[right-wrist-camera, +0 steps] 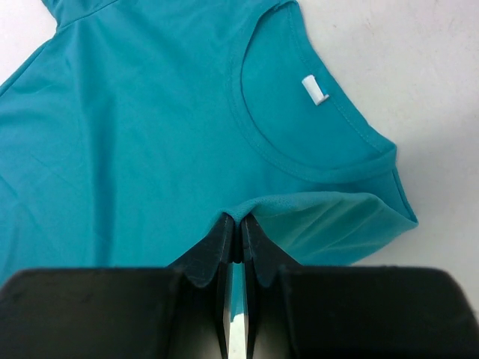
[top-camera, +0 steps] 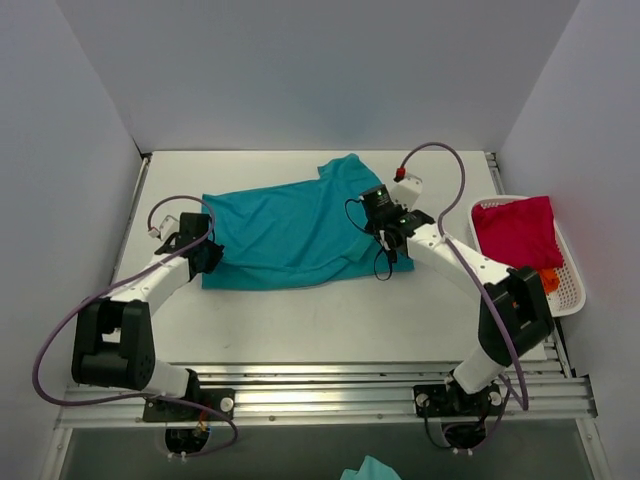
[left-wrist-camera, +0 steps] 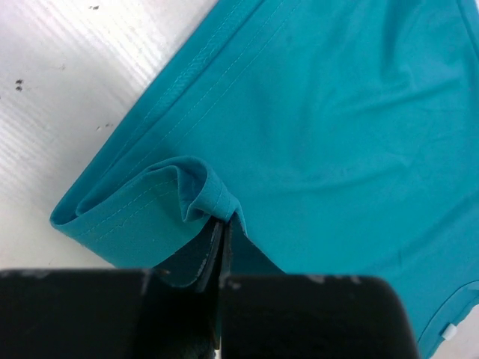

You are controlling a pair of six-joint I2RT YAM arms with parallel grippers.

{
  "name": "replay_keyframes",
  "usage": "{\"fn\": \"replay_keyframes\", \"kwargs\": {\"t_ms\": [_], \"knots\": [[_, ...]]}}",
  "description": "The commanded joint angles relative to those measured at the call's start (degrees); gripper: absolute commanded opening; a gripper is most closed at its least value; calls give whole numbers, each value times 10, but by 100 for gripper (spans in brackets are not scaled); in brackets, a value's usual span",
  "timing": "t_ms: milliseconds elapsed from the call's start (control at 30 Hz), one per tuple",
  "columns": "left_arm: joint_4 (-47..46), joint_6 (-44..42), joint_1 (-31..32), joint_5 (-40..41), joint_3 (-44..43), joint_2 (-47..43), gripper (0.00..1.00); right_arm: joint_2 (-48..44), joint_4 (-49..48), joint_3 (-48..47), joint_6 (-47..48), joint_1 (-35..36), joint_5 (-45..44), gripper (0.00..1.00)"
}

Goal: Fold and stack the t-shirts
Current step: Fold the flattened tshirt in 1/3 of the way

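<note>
The teal t-shirt (top-camera: 290, 225) lies spread flat on the white table (top-camera: 330, 320), its neck to the right. My left gripper (top-camera: 210, 257) is shut on a raised fold of its hem at the near left corner (left-wrist-camera: 196, 187). My right gripper (top-camera: 388, 242) is shut on a pinch of cloth at the shoulder (right-wrist-camera: 322, 217), just below the neckline with its white label (right-wrist-camera: 315, 90). A crimson-magenta t-shirt (top-camera: 515, 230) lies crumpled in the basket, with a bit of the orange t-shirt (top-camera: 548, 280) showing beneath it.
The white slotted basket (top-camera: 572, 272) stands at the table's right edge. Grey walls close in the back and both sides. A scrap of teal cloth (top-camera: 370, 468) shows below the front rail.
</note>
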State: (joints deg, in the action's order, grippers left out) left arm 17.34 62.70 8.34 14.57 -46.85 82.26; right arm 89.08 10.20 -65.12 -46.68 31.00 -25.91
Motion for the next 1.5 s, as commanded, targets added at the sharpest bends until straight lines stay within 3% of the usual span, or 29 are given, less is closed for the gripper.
{"fn": "replay_keyframes", "kwargs": {"t_ms": [0, 500, 900, 1467], "knots": [[-49, -13, -24, -30, -32, 19, 2, 42, 39, -55, 11, -9, -42, 0], [-100, -21, -70, -68, -66, 98, 2, 243, 61, -223, 14, -27, -49, 0], [-90, -27, -77, -45, -93, 103, 2, 287, 76, -306, 19, -57, -60, 0], [-105, -20, -81, -60, -124, 183, 2, 414, 80, -418, 26, -72, -14, 0]]}}
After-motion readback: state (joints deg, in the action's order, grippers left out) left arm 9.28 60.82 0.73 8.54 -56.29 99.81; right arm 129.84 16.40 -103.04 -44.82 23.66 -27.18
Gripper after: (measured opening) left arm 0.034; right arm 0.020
